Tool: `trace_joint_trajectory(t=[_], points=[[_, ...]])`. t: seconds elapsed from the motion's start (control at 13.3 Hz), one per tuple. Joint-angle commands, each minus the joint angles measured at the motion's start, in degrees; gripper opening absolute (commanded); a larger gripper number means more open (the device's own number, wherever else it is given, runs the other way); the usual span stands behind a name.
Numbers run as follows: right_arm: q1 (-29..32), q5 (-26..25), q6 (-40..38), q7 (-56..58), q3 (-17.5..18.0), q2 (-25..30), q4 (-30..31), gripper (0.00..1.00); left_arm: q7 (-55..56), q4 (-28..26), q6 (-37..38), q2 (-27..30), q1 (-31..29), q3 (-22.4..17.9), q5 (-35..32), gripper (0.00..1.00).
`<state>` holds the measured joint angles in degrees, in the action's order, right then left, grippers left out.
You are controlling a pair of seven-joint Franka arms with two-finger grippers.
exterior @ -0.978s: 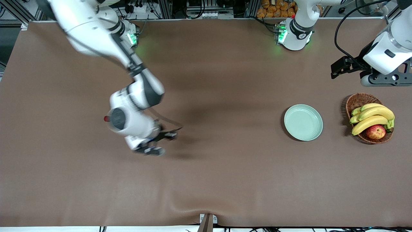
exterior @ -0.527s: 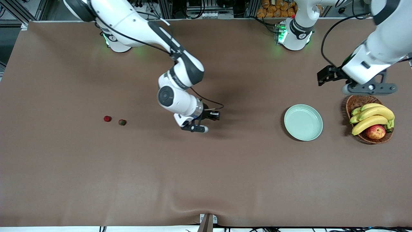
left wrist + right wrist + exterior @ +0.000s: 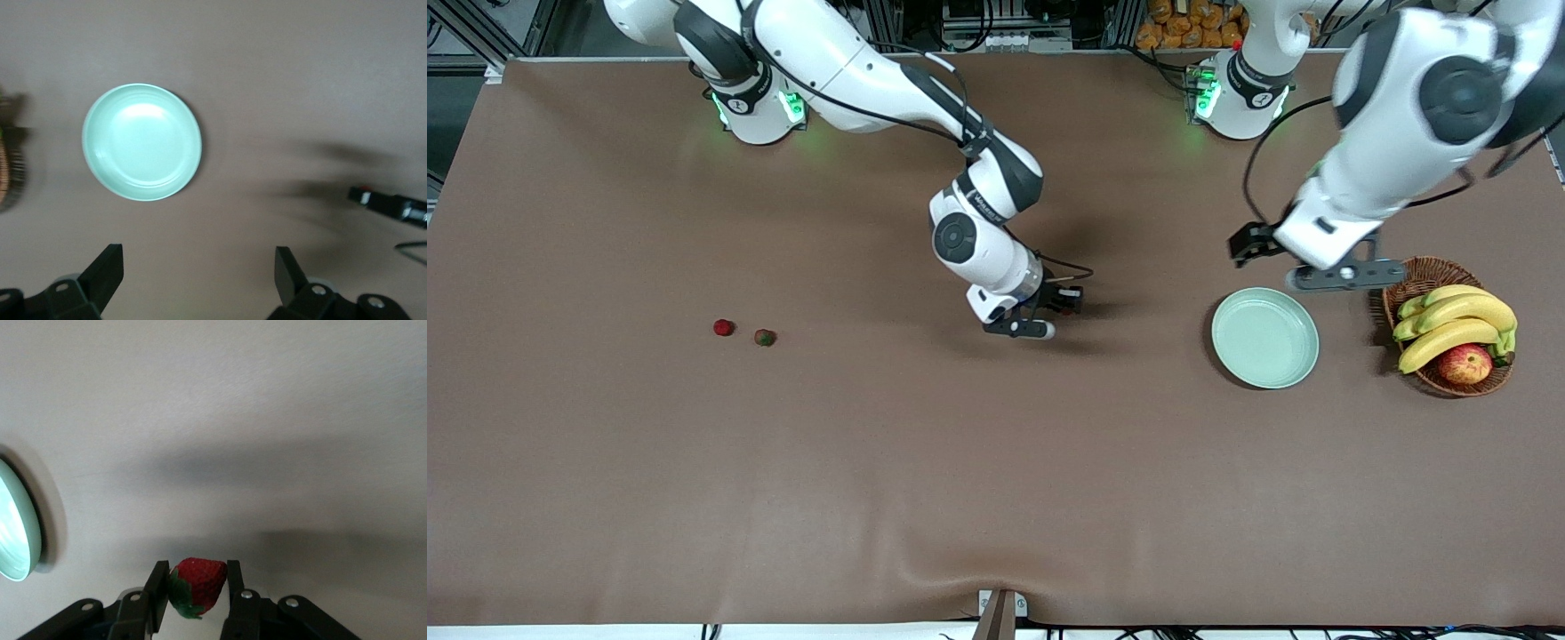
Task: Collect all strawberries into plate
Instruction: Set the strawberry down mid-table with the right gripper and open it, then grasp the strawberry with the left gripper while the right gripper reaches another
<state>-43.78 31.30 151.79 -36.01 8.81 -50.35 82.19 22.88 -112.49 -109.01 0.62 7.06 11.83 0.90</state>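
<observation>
Transport step: right end effector (image 3: 193, 587) is carrying small red strawberry with green top (image 3: 195, 585), fingers clamped on it, over bare brown surface (image 3: 996, 462), partway toward round pale mint-green plate (image 3: 1264, 338).

Plate sitting empty beside brown wicker basket (image 3: 1414, 277).

Two more tiny berries (image 3: 743, 332) lying toward right arm's end.

Left end effector (image 3: 200, 273) is hovering over plate's edge, fingers spread wide, empty.

Next: probably lower, release on bare table short of plate.

Versus half a second ago: right end effector closer to plate; left arm moved from over basket.

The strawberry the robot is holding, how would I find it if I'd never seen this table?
Start at the pale green plate beside the fruit basket, then look toward the right arm's end of the table. The right gripper hangs there over bare brown cloth, pinching a red strawberry between its fingers. The two other strawberries lie loose on the table; only this one is gripped.
</observation>
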Motion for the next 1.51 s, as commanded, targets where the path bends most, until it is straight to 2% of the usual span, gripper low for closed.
trace_joint_trajectory(t=[0.0,0.08,0.3,0.45,0.6,0.68,0.83,0.98,1.05,1.28,1.43], points=[[-0.4,1.0,0.0,-0.6,-1.2,-1.2,-2.5,0.93,4.3,-2.1,-5.1,-2.0,-0.2,2.4,0.9,1.00],[-0.3,1.0,0.0,-0.4,-1.2,-1.1,-2.4,1.00,5.0,-2.0,-6.5,-2.9,0.0,2.6,0.9,1.00],[1.9,0.6,-0.8,0.0,-1.3,0.3,-1.4,1.00,5.6,-2.0,-9.6,-5.4,0.1,3.5,0.9,1.00],[6.8,0.4,-3.3,0.3,-1.3,5.3,3.2,1.00,8.8,-1.2,-11.4,-8.2,1.1,4.9,0.7,1.00],[12.4,0.2,-12.3,0.2,-1.3,10.9,5.4,1.00,16.1,-1.1,-15.6,-11.1,3.9,5.1,0.3,1.00],[15.8,-1.1,-17.8,0.2,-1.3,12.8,5.7,1.00,19.5,-0.5,-16.9,-12.9,5.8,5.1,0.3,1.00],[23.4,-8.8,-29.9,0.3,-1.3,16.3,5.6,1.00,24.4,3.0,-17.1,-18.2,9.4,5.1,0.2,1.00],[29.6,-16.5,-38.6,0.4,-0.9,18.8,5.5,1.00,29.0,6.8,-17.1,-23.2,12.8,5.0,0.1,1.00],[32.1,-18.8,-41.5,0.5,-0.8,19.7,5.6,1.00,31.4,8.7,-17.1,-25.5,14.7,5.0,0.0,1.00],[38.8,-20.6,-46.4,9.2,-0.7,20.5,6.0,1.00,39.3,14.1,-17.1,-32.2,18.9,4.8,-3.5,1.00],[43.1,-20.7,-46.4,15.8,-0.7,20.4,8.8,1.00,43.1,14.8,-17.2,-35.3,19.4,5.0,-5.8,1.00]])
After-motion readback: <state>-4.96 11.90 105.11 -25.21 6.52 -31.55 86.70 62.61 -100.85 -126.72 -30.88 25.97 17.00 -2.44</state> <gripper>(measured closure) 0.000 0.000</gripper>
